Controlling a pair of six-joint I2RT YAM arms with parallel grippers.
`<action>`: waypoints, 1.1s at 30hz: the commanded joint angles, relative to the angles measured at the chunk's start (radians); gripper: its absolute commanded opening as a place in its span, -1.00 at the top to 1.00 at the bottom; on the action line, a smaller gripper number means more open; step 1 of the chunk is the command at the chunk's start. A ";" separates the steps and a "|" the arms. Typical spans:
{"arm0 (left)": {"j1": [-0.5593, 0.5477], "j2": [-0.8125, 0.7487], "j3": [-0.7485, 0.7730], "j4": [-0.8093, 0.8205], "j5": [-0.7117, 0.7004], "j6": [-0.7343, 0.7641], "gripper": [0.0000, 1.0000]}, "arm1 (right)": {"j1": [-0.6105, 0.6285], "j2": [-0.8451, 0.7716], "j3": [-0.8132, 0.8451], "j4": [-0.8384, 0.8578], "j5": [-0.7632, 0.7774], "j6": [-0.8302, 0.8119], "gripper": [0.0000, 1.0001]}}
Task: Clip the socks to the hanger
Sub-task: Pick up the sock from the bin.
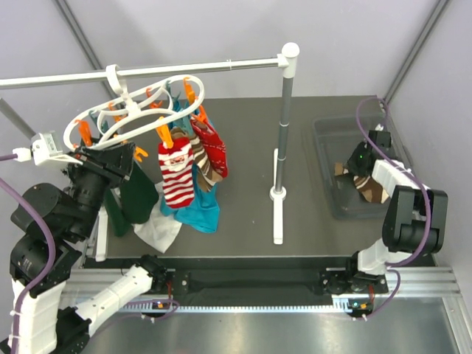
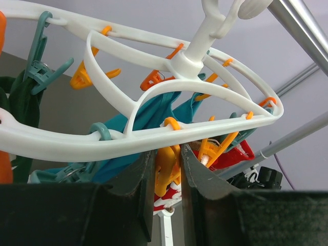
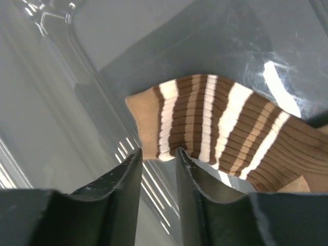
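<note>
The white oval hanger [image 1: 94, 122] hangs by its hook from the rail. Two red socks [image 1: 177, 173] and one brown striped sock [image 1: 207, 173] hang from its pins. In the left wrist view the hanger ring [image 2: 154, 136] runs just above my left gripper [image 2: 168, 149], which is shut on an orange clothespin [image 2: 167, 174]. The left gripper also shows in the top view [image 1: 135, 153] at the ring's near side. My right gripper [image 3: 158, 151] is open, its tips at the edge of a second brown striped sock [image 3: 215, 123] lying in the bin [image 1: 365, 184]. Nothing is between its fingers.
A long white rail [image 1: 221, 65] on an upright post [image 1: 284, 125] stands mid-table. A teal garment [image 1: 199, 210], a dark green cloth [image 1: 136, 195] and a white cloth [image 1: 158, 232] hang below the hanger. A clear grey bin [image 1: 328, 133] sits at the right.
</note>
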 commanded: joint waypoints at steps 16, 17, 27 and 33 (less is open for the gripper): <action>-0.001 0.018 -0.018 0.014 0.025 -0.001 1.00 | 0.040 0.025 0.272 -0.175 0.022 -0.157 0.00; -0.001 0.021 -0.017 0.015 0.027 0.000 1.00 | 0.040 0.051 0.327 -0.215 0.029 -0.168 -0.01; -0.001 0.014 -0.009 0.002 0.033 -0.006 1.00 | 0.094 0.263 0.392 -0.257 0.126 -0.175 0.07; -0.001 0.012 -0.007 -0.002 0.033 -0.008 1.00 | 0.117 0.321 0.381 -0.263 0.206 -0.175 0.10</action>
